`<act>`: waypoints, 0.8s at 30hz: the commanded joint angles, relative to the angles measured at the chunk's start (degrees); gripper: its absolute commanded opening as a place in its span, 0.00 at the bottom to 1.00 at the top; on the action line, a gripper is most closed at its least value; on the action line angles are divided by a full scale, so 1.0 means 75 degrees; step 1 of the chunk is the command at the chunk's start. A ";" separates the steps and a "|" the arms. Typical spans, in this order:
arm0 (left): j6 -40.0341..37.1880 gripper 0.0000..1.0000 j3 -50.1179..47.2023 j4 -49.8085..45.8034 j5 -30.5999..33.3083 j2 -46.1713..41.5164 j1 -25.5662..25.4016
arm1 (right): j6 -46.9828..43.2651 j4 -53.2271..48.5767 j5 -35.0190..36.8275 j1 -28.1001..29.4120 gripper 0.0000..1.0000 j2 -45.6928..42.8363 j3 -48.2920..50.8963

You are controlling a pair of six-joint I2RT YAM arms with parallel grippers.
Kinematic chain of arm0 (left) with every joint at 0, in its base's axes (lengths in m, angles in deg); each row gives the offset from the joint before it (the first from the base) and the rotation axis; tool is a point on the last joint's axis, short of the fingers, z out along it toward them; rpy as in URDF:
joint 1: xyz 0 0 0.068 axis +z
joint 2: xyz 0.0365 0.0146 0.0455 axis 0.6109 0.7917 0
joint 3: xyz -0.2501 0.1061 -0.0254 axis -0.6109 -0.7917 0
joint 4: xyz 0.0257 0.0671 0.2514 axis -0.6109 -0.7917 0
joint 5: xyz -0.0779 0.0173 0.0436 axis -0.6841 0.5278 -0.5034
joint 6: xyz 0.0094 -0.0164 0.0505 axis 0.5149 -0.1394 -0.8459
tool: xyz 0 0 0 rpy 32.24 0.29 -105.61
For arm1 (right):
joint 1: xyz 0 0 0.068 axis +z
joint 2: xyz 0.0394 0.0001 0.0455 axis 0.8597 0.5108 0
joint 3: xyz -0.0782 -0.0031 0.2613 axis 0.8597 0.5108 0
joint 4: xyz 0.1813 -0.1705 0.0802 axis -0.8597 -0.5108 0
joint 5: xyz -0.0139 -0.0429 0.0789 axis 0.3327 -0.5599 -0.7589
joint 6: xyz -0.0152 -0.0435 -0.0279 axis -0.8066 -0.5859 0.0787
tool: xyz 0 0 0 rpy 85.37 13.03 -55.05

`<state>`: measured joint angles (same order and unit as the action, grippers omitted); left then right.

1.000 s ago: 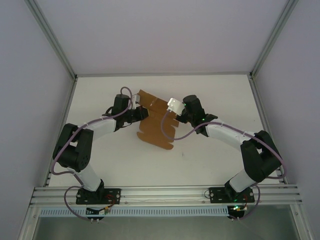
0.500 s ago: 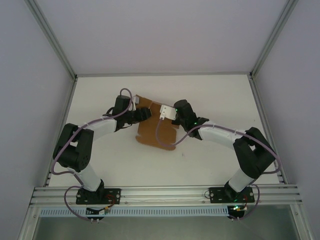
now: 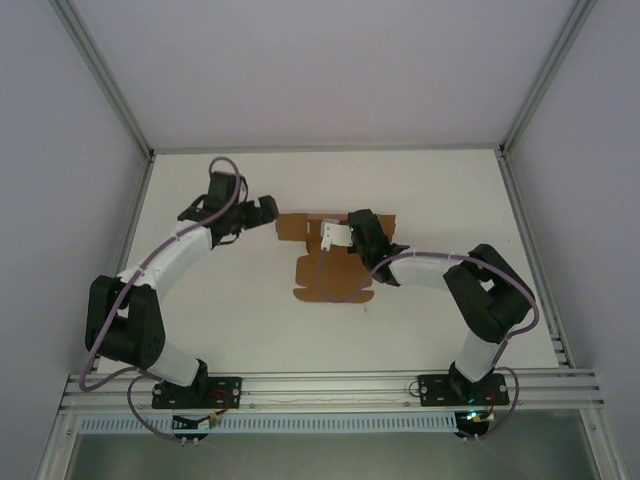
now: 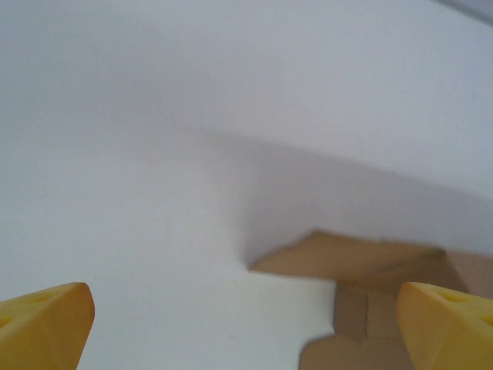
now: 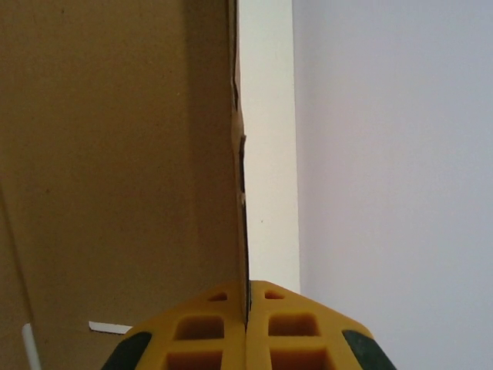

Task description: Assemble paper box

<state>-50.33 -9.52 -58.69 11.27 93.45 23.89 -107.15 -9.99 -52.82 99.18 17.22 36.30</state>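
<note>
Release is what has just happened: the left gripper (image 3: 268, 208), shut at the left edge of the paper box (image 3: 335, 282) a second ago, now stands wide open and has drawn back, apart from the cardboard. The right gripper (image 5: 246, 308) stays clamped on a thin edge of the sheet, which has shifted right and is held partly up off the table. I judge that the folding is still at an early stage and that only one grip controls the sheet.

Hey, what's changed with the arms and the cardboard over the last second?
The left gripper let go of the box, opened, and pulled back toward the far left. The right gripper turned the box and shifted it slightly right. Unchanged: the right gripper stays shut on the box's edge, and the box is still unfolded.
</note>
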 commanded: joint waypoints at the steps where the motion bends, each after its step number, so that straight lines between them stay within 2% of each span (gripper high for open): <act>1: -0.0429 1.00 0.0657 -0.0118 -0.0217 0.0753 0.0285 | -0.0113 0.0490 0.0045 0.0019 0.00 -0.0099 0.0004; 4: -0.0817 1.00 0.1319 0.0098 -0.0976 0.1605 0.0288 | -0.0072 0.0412 0.0011 0.0049 0.00 -0.0105 0.0022; 8: -0.1105 1.00 0.2254 -0.0296 -0.0898 0.2669 0.0297 | 0.0079 0.0301 -0.0009 0.0059 0.00 -0.0121 -0.0002; 12: -0.1310 0.94 0.2550 -0.0624 -0.1556 0.3219 0.0277 | 0.0278 0.0125 -0.0020 0.0066 0.00 -0.0084 -0.0101; 21: -0.1471 0.69 0.0403 0.0777 -0.2925 0.1896 -0.0173 | 0.0357 0.0211 0.0287 0.0067 0.00 0.0299 -0.0338; 24: -0.1516 0.58 0.0061 0.1024 -0.3232 0.1714 -0.0293 | 0.0507 -0.0012 0.0292 0.0066 0.00 0.0272 -0.0405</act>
<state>-60.12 -7.25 -55.08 -8.19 108.68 22.65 -105.75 -9.13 -51.64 99.40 18.70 35.39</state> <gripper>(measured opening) 0.602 0.045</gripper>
